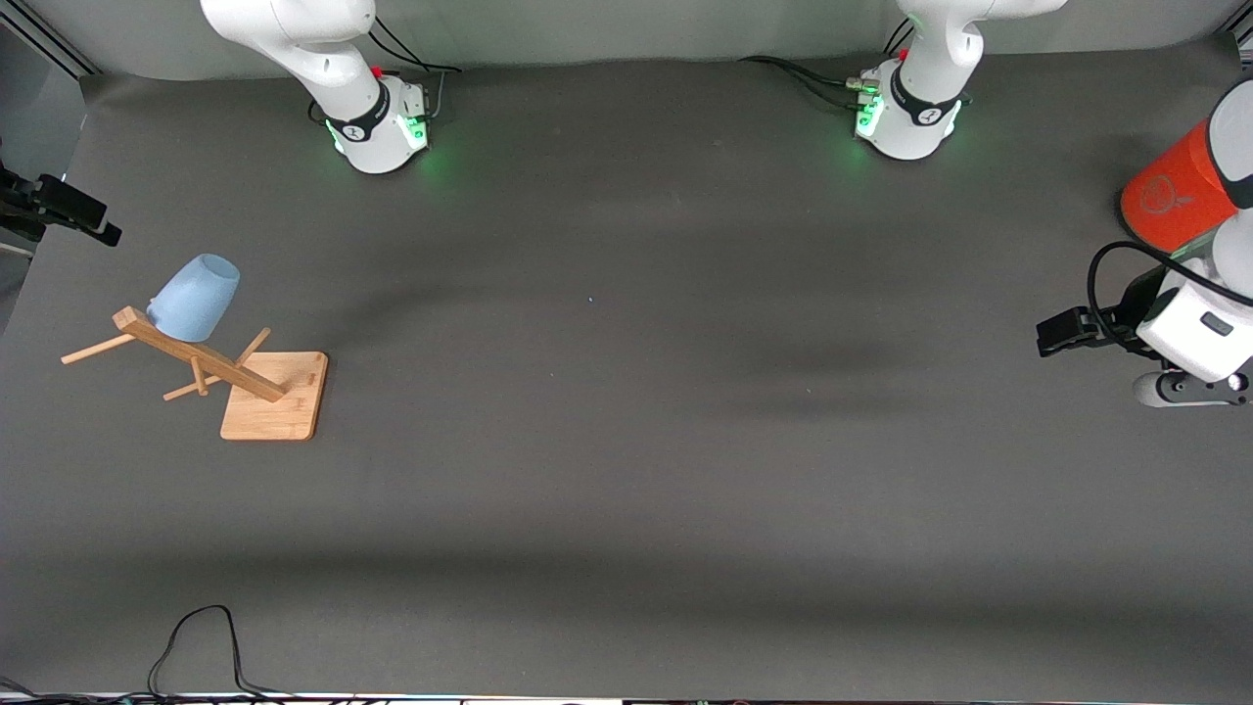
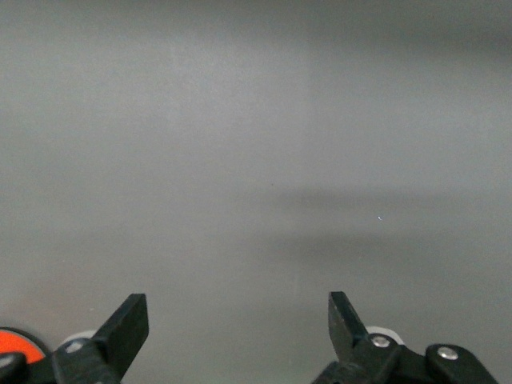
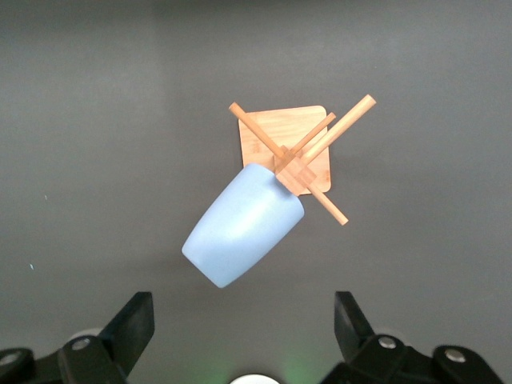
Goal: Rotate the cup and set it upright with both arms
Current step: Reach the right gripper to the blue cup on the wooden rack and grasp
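Cup (image 1: 195,297) hangs tilted on wooden rack (image 1: 256,387); left hand (image 2: 238,324) and right hand (image 3: 244,328) both released.

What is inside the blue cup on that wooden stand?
You can't see inside. The cup hangs tilted on a peg of the wooden stand, so its closed bottom faces outward. The peg goes into its mouth, but the cup's wall hides it.

cup (image 1: 194,297): the smooth, matt pale-blue plastic you see
rack (image 1: 235,367): light, unvarnished-looking wood
table (image 1: 626,441): your matt dark-grey covering
grippers' fingers (image 3: 132,328): matt black plastic
cylinder (image 1: 1175,196): glossy orange
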